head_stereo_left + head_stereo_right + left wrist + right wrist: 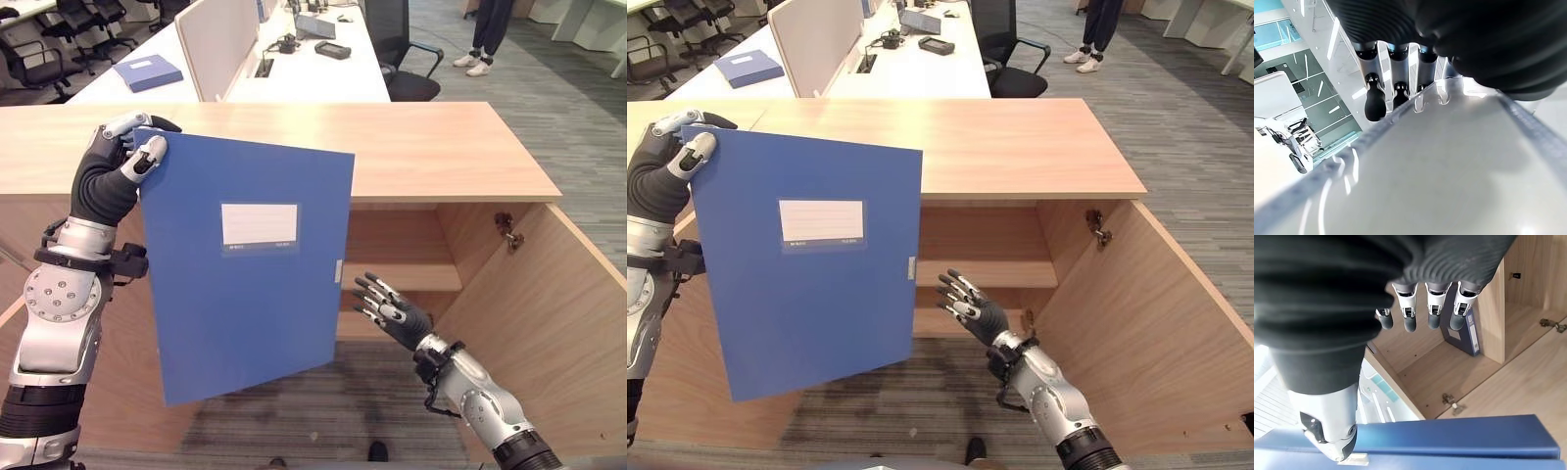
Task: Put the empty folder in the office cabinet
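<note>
The left hand (125, 157) pinched the folder (245, 269) by its top corner, upright before the open cabinet (411, 255). The right hand (392, 311) hovered open beside its edge; steadying that edge first seemed wise

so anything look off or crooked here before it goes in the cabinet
Only the blue folder looks askew: the left hand pinches it by one top corner, so it hangs tilted in front of the open cabinet, its lower edge slanting. The right hand is open beside the folder's edge. Nothing looks spilled or damaged.
</note>
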